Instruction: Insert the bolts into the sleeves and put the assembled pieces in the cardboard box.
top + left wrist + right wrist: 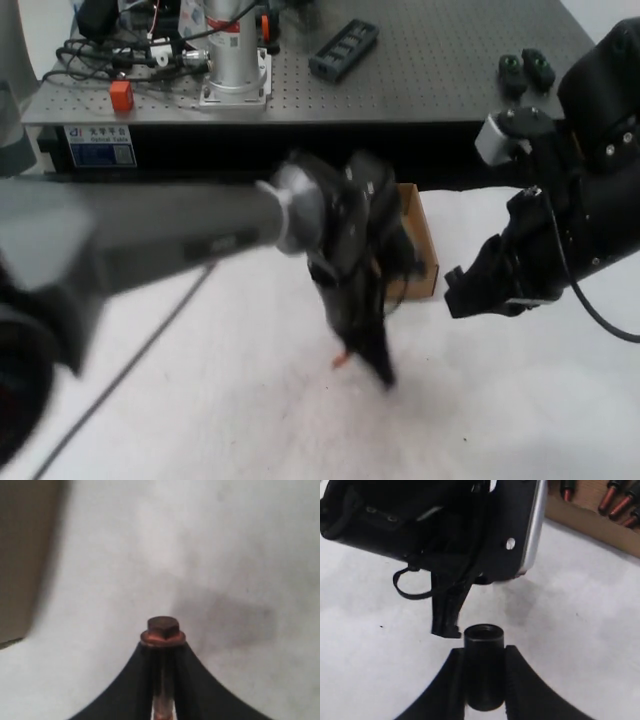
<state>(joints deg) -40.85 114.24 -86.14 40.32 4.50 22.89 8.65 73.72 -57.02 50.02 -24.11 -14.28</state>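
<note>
Left jaws clenched on bolt (162, 629): hex head sits just past the tips, shank runs back between the fingers. That arm hangs over the desk (200, 400) at centre, tips pointing down, just near of the box (418, 235).

Box holds several copper-and-black pieces (615, 500); can't tell whether they're assembled.

Right jaws clamped on sleeve (484, 680), upright, open bore facing the left jaws, which are close beyond its mouth but apart from it.

Step, as I judge it: mating, not started. Both parts gripped, bolt still outside the bore.

Next needs the shank axis lined up with the bore, then a slow straight feed. The head leads in this grip, so the shank end may need re-presenting. Risk: cocked entry jams.
</note>
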